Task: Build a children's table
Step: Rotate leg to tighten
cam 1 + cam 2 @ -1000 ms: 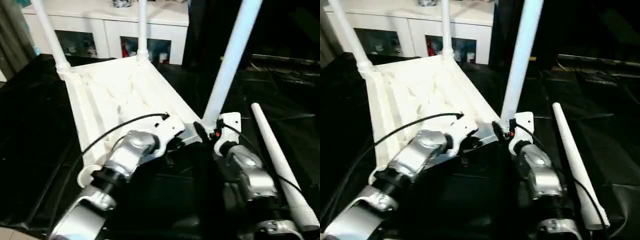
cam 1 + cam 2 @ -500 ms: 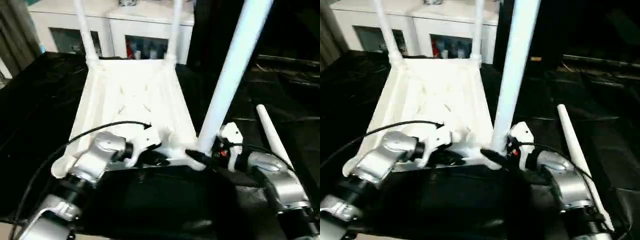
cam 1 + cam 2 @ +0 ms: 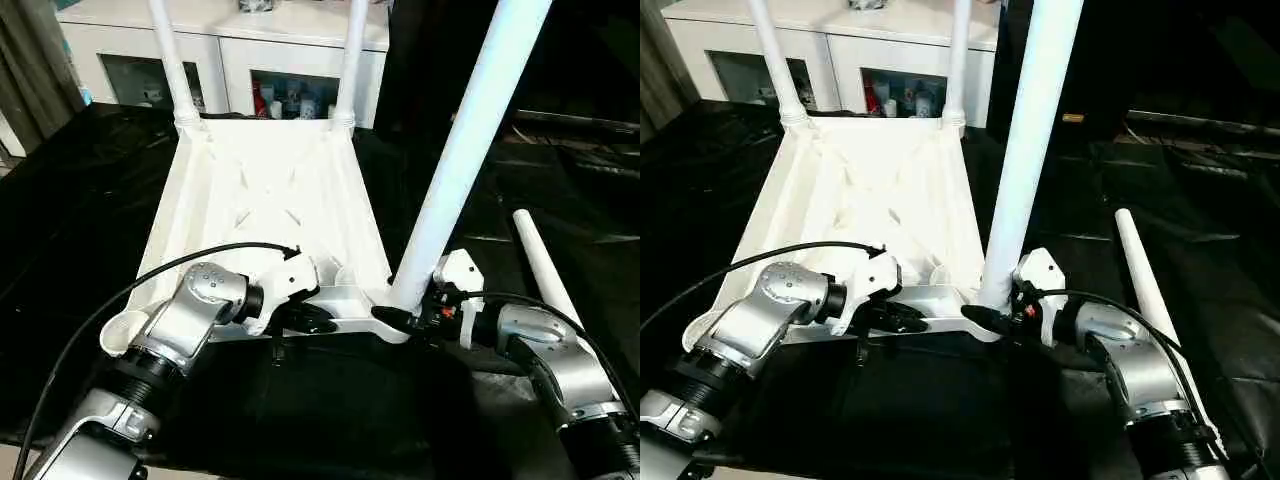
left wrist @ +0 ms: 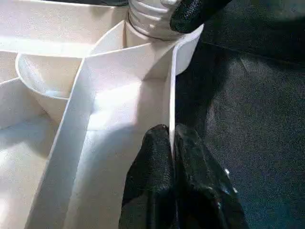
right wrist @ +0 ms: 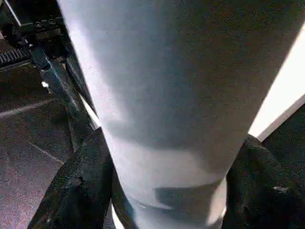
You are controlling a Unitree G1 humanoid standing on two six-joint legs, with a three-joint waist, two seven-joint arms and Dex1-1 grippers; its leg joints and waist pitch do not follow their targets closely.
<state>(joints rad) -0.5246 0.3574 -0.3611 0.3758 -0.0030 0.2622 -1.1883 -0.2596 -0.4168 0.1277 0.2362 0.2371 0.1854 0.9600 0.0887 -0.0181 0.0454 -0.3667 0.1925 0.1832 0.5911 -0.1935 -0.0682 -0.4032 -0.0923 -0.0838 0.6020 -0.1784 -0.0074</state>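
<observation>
children's table, small white plastic top [image 3: 270, 190] lying underside up on the black-draped table [image 3: 70, 200] | three white tapered tube legs upright in corner sockets, near-right leg [image 3: 470, 130] | fourth white leg [image 3: 545, 270] lying loose at right | left gripper [image 4: 172, 143] pinched tight on near rim wall | right gripper [image 5: 167, 191] fingers straddling the near-right leg's base, grip can't be told

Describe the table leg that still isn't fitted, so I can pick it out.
Start at the upturned white tabletop on the black cloth. To its right, past the right gripper, one white leg lies flat on the cloth. The other three stand upright in corner sockets.
</observation>
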